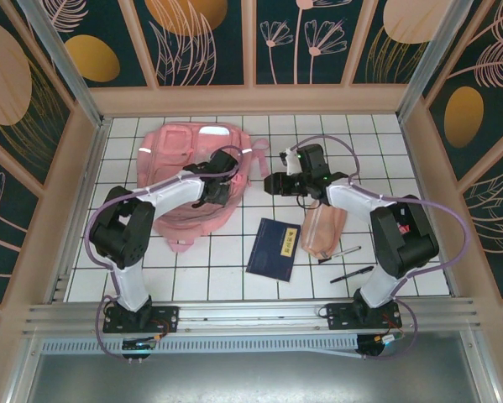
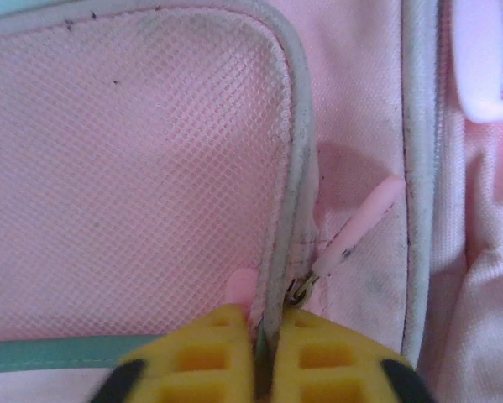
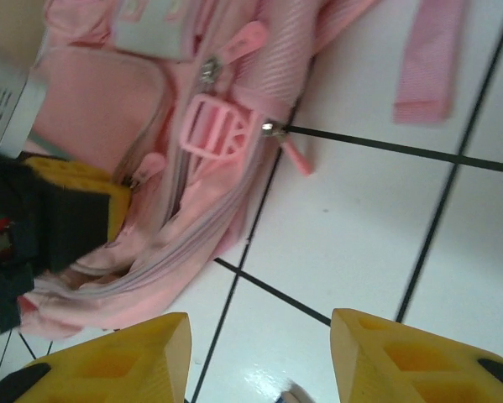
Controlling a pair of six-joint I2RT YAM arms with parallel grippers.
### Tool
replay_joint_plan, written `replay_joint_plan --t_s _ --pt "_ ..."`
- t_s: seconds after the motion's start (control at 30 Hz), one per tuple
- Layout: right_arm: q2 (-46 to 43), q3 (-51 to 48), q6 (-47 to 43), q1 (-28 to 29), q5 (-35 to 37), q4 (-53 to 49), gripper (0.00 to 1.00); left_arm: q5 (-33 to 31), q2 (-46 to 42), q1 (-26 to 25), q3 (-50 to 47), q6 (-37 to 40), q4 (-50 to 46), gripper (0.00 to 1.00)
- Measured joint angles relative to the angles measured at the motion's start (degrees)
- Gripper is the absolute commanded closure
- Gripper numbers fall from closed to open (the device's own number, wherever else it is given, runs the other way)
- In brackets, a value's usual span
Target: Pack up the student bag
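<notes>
student bag (image 1: 171, 168) flat, long axis far-to-near | left gripper (image 2: 264, 348) clamped on its pocket seam | right gripper (image 3: 259, 348) parted, empty

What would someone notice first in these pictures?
The big pink student bag at the back left of the white tiled table grabs the eye. The left gripper is shut tight on the edge of its mesh pocket. A dark blue notebook lies nearer the front, right of the bag.

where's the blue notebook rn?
Top view: the blue notebook lies flat on the tiled table at front centre, just left of the peach pouch and down-right of the pink backpack.
</notes>
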Motion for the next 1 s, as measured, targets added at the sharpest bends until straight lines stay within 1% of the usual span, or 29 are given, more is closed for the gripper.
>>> replay_joint_plan --t_s 0.13,0.27,0.37,0.5,0.53,0.57,0.6,0.63,0.67,0.7,0.87,1.0 --pt "0.0 -1.0 -9.9 -0.3 -3.8 3.6 0.49 0.9 -2.8 0.0 0.4 4.3 -2.2 1.0" --pt "1.6 -2.0 -19.6 0.2 -7.3 9.6 0.48 1.9 -8.3 0.5 1.6 7.4 -6.0 1.0" --pt "5.4 -1.3 -24.8 0.4 -9.0 13.7 0.48 3.2 -11.4 0.7 2.9 8.5 -7.9 1.0" --pt "12.6 1.9 -30.4 0.8 -9.5 15.1 0.48 5.4 -12.4 0.7 4.7 8.9 -9.7 1.0" --pt "13.7 2.1 -31.2 1.0 -9.5 15.6 0.5 5.9 -12.4 0.7 4.9 9.0 -9.7 1.0" --pt "14.6 2.1 -32.0 1.2 -9.6 16.2 0.52 6.4 -12.4 0.7 4.9 9.1 -9.7 1.0" --pt "15.5 2.0 -32.5 1.4 -9.9 16.9 0.62 6.8 -12.4 0.7 5.0 9.3 -9.8 1.0" --pt "16.0 2.0 -33.4 1.6 -10.2 17.6 0.74 7.2 -12.4 0.7 5.0 9.4 -9.9 1.0" --pt "16.3 1.9 -34.0 1.7 -10.7 18.3 0.88 7.4 -12.4 0.7 5.1 9.6 -10.2 1.0" --pt "16.3 1.5 -34.6 1.8 -11.1 19.4 1.0 7.6 -12.4 0.7 5.3 9.7 -10.5 1.0" --pt "14.5 -1.9 -38.0 1.9 -12.3 23.3 1.0 7.7 -12.4 0.7 6.3 9.9 -11.2 1.0" --pt "10.6 -4.6 -44.5 2.3 -12.7 21.0 1.0 7.2 -11.7 0.7 8.2 8.5 -12.0 1.0"
